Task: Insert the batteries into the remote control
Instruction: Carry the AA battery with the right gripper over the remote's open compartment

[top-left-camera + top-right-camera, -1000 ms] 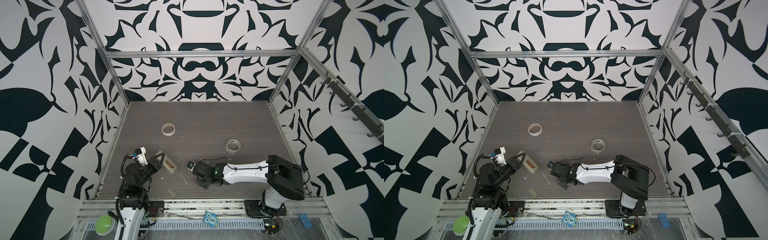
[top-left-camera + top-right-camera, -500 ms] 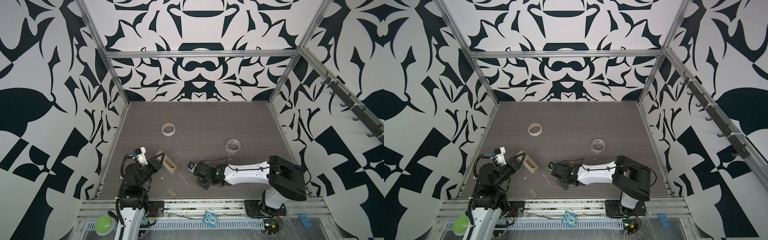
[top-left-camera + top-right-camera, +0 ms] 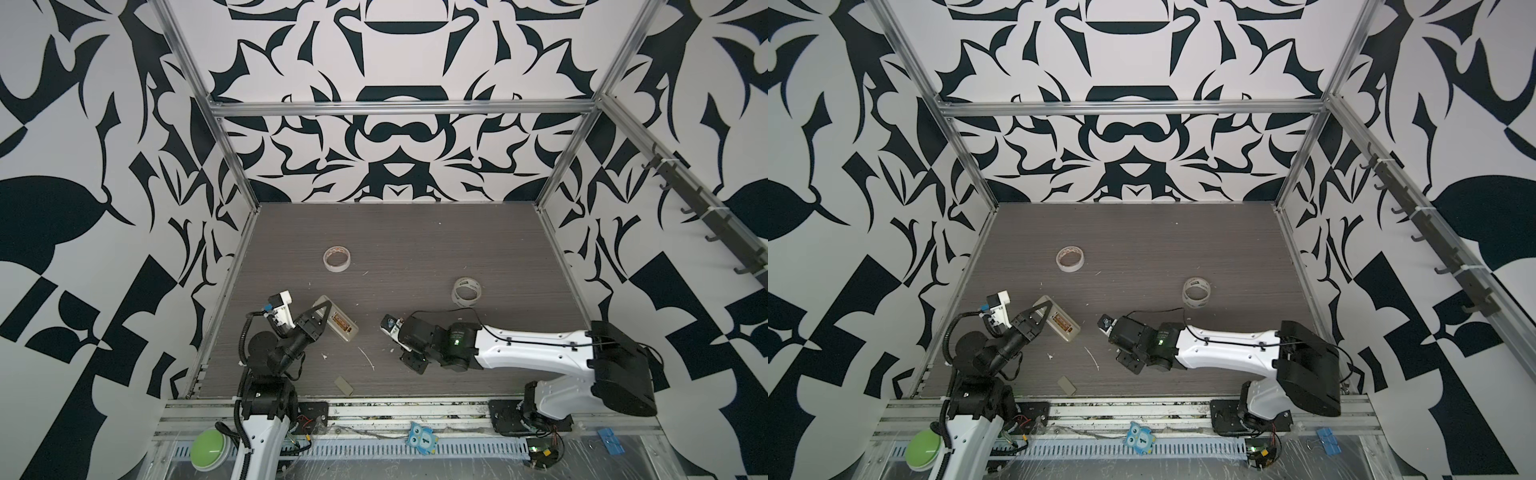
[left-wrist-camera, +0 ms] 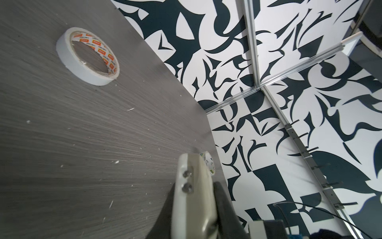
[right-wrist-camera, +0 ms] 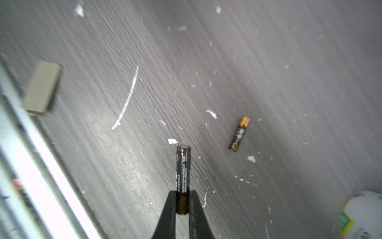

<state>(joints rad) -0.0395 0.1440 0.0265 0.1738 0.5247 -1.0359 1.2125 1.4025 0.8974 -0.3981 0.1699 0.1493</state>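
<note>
The left jaws are clamped on one end of the remote control (image 3: pixel 343 330), whose open compartment with copper contacts faces up; whether it touches the grey surface (image 3: pixel 415 241) cannot be told. Well to the right of the remote control, the right jaws are closed on the copper end of the held battery (image 5: pixel 183 169), its dark body sticking out past the tips. The loose battery (image 5: pixel 239 134) lies flat on the surface; its place relative to the remote control cannot be made out. A beige cover (image 3: pixel 344 385) lies frontward of the remote control, a white tape roll (image 3: pixel 336 259) behind it
</note>
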